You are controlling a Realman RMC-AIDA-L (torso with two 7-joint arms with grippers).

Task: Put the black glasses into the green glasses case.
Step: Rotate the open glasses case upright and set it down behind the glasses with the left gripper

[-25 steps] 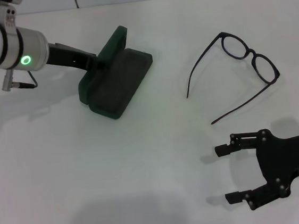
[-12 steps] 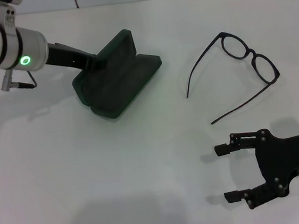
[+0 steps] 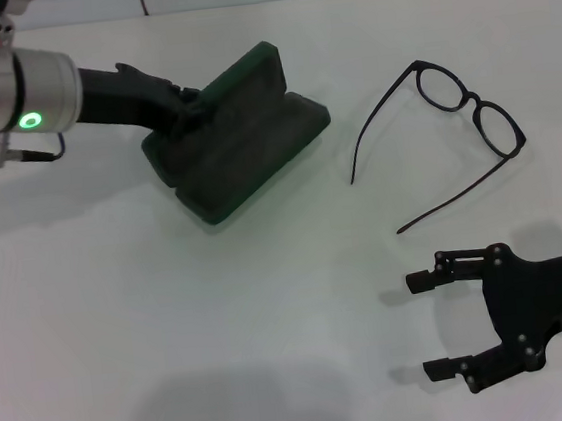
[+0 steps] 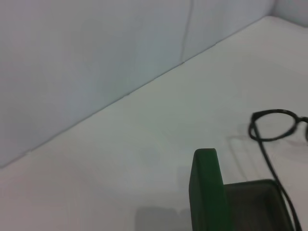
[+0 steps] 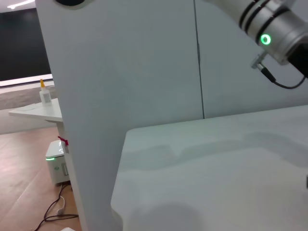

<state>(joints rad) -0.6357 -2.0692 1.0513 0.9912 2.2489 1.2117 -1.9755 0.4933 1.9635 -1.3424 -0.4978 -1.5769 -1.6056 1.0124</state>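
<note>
Lying unfolded on the white desk (image 3: 272, 312), lenses away from the robot, temple arms splayed toward it: black glasses (image 3: 472, 110), well apart from the green glasses case (image 3: 238, 140) on the robot's left. Sitting open, felt lining up, lid tilted back; left gripper (image 3: 182, 110) up against the case by the raised edge of its lid, fingertips not distinguishable from the shell, so cannot tell whether clamping or just touching. Hovering near the desk on the robot's side of the glasses, fingers spread wide, holding nothing: right gripper (image 3: 429, 326). Judging the frame light, thin, springy, likely slippery on this smooth top; lenses prone to scratching. Favouring a pinch at the bridge or across one rim, gently, rather than on a slender temple that would flex and swing.
</note>
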